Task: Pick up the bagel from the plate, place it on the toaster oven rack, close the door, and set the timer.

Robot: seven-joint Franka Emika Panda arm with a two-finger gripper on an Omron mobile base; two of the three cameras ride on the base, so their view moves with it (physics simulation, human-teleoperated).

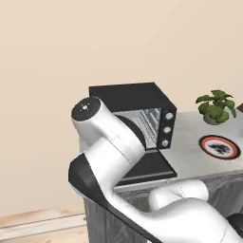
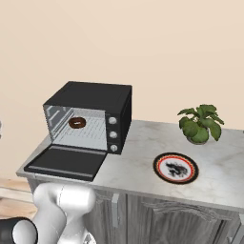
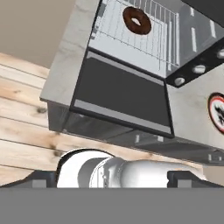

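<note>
The bagel (image 2: 77,123) (image 3: 137,20), a dark brown ring, lies on the toaster oven rack (image 2: 88,132) (image 3: 131,43) inside the black oven (image 2: 95,95) (image 1: 130,95). The door (image 2: 64,162) (image 3: 122,94) (image 1: 149,166) hangs open, flat over the counter's front edge, with its silver handle nearest the hand. The plate (image 2: 158,167) (image 1: 204,142) (image 3: 217,111) sits bare to the oven's right. My gripper (image 3: 113,178) is open and holds nothing. It hovers in front of and above the door's edge, well apart from it.
Three silver knobs (image 2: 113,134) (image 3: 199,68) line the oven's right side. A potted green plant (image 2: 200,124) (image 1: 217,107) stands behind the plate. The marble counter (image 2: 138,162) ends just left of the oven, and wooden floor (image 3: 22,109) lies below.
</note>
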